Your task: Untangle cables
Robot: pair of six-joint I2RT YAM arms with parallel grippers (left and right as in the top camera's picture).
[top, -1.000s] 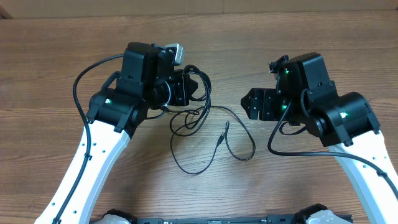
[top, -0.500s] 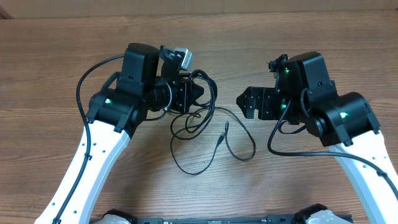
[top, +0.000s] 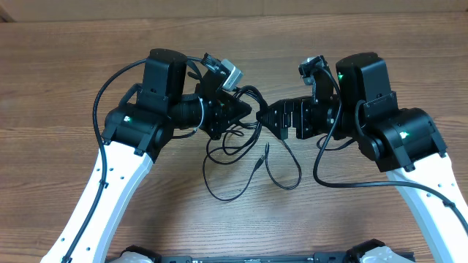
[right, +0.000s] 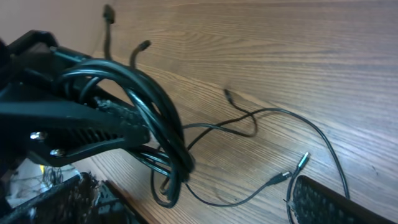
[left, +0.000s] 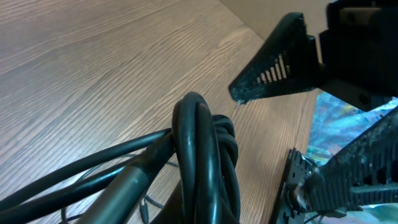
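Nearest the arm bases, loose strands of the cables point(right: 166, 123) lay in open loops on the wooden surface point(top: 329, 219), with several plug tips point(top: 265, 150) resting among them. Beyond these, the left fingers point(right: 87, 124) were clamped on a bunched coil of the same cables, with strands trailing from it down to the surface. The right fingers point(left: 273, 68) stood just beside that coil, spread wide and holding nothing.
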